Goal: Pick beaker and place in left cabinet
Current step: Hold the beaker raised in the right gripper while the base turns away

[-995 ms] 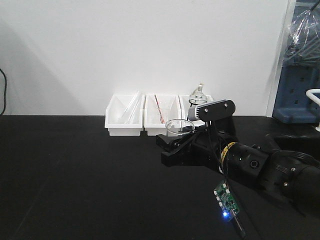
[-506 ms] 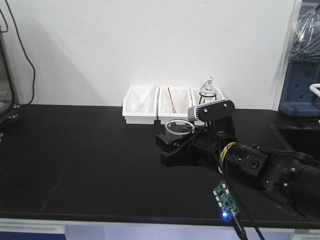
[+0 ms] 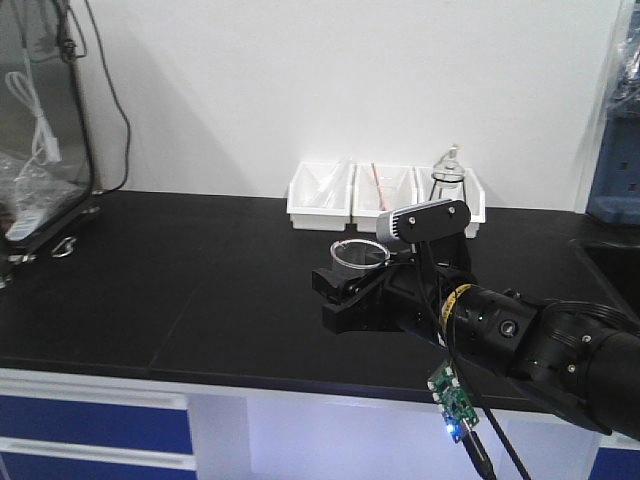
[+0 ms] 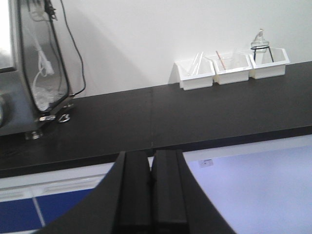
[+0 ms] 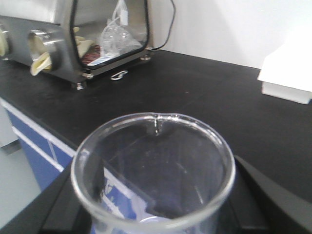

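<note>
1. one beaker (image 3: 358,260) sits gripped in the right jaws, above the worktop (image 3: 200,290).
2. white bins (image 3: 383,196) lie farther beyond the jaws than before; the carry has begun.
3. left jaws are closed, empty.

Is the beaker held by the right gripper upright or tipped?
Upright. The beaker stands rim-up and level in the right gripper; the right wrist view looks into its open mouth from above.

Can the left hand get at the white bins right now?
Probably not yet: the left hand is shut and off the counter's front edge, with the white bins against the far wall.
</note>
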Tool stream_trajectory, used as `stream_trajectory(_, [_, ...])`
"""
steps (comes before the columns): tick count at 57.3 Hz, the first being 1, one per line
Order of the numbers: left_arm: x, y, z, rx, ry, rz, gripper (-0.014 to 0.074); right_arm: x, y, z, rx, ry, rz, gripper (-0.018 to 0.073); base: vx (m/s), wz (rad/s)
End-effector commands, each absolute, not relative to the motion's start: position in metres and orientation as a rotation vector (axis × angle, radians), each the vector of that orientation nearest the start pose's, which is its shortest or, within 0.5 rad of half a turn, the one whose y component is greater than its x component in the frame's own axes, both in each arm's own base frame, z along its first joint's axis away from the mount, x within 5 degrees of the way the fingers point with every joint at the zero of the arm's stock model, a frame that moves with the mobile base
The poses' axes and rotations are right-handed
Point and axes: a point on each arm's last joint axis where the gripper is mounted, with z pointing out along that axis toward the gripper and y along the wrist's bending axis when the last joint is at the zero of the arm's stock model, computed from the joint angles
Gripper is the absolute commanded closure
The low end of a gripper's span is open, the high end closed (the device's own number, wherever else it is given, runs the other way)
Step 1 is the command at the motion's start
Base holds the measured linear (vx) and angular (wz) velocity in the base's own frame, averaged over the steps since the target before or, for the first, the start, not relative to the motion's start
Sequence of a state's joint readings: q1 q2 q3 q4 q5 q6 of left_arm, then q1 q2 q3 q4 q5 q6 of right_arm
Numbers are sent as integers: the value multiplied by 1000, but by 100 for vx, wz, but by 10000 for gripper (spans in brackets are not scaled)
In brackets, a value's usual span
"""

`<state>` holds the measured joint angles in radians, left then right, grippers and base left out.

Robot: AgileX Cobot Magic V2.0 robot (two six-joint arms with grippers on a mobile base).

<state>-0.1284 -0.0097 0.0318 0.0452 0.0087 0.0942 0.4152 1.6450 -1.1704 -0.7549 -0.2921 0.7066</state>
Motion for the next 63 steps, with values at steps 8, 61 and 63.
stream_trajectory(8, [55, -7, 205, 189, 1415, 1, 595, 340, 172, 343, -518, 1558, 504, 561, -17, 27])
stream_trajectory(61, [55, -7, 205, 189, 1415, 1, 595, 340, 172, 343, -518, 1558, 504, 561, -7, 35])
stream_trajectory(63, [55, -7, 205, 189, 1415, 1, 595, 340, 172, 343, -518, 1558, 504, 561, 1, 52])
